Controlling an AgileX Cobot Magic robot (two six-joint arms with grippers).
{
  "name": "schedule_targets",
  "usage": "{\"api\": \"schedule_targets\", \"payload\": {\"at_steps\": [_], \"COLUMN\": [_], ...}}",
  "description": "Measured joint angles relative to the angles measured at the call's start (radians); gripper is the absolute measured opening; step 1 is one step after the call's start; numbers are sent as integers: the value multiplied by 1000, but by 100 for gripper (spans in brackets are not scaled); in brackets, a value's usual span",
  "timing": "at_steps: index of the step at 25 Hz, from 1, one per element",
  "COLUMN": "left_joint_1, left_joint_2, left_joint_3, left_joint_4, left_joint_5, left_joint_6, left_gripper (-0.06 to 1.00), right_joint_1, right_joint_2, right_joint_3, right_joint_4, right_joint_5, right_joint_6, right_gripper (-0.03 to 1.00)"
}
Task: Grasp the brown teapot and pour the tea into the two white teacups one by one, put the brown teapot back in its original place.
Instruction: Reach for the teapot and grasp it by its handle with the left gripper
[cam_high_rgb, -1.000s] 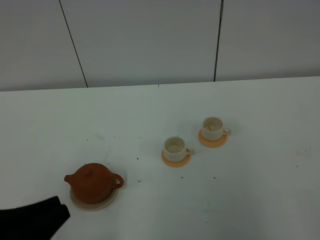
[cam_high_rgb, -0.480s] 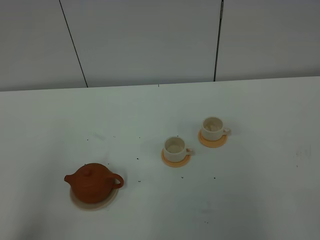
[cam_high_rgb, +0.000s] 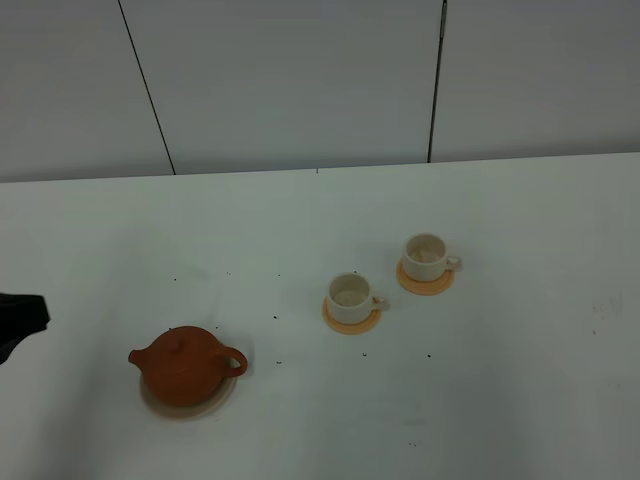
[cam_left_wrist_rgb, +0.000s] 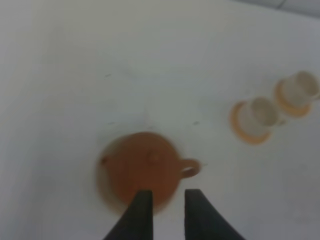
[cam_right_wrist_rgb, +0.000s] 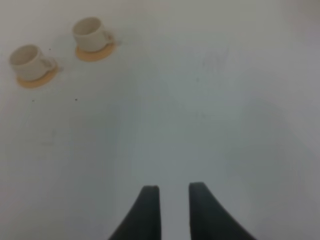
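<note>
The brown teapot (cam_high_rgb: 185, 368) sits upright on its pale beige disc, the original place (cam_high_rgb: 205, 405), at the front left of the table. The two white teacups (cam_high_rgb: 350, 294) (cam_high_rgb: 427, 255) stand on orange coasters right of the middle, and their insides look pale. The tea is hidden. In the left wrist view my left gripper (cam_left_wrist_rgb: 167, 199) hangs open above the teapot (cam_left_wrist_rgb: 142, 170), with nothing between its fingers. My right gripper (cam_right_wrist_rgb: 174, 192) is open over bare table, well away from the teacups (cam_right_wrist_rgb: 30, 60) (cam_right_wrist_rgb: 90, 31).
A dark part of the left arm (cam_high_rgb: 20, 322) shows at the left edge of the exterior view. The white table (cam_high_rgb: 520, 380) carries a few small dark specks. A grey panelled wall (cam_high_rgb: 300, 80) rises behind the table's far edge.
The dark left arm left the lower left corner and now shows higher at the left edge. The teapot and cups have not moved.
</note>
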Motion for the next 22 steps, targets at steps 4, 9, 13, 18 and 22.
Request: {"api": "schedule_targets", "payload": {"at_steps": [4, 9, 13, 18, 22], "left_joint_1": [0, 0, 0, 0, 0], "left_joint_2": [124, 224, 253, 255, 255], "left_joint_3": [0, 0, 0, 0, 0], "left_joint_4": [-195, -383, -435, -566, -658], "left_joint_5": [-66, -134, -231, -284, -293], "left_joint_6": [92, 120, 118, 94, 83], "left_gripper": [23, 23, 23, 23, 23], "right_joint_1": [0, 0, 0, 0, 0], "right_joint_2": [0, 0, 0, 0, 0], "right_joint_3": [0, 0, 0, 0, 0], "right_joint_4": [0, 0, 0, 0, 1], "right_joint_5": [0, 0, 0, 0, 0], "right_joint_6": [0, 0, 0, 0, 0], "right_gripper": [15, 16, 16, 17, 18]}}
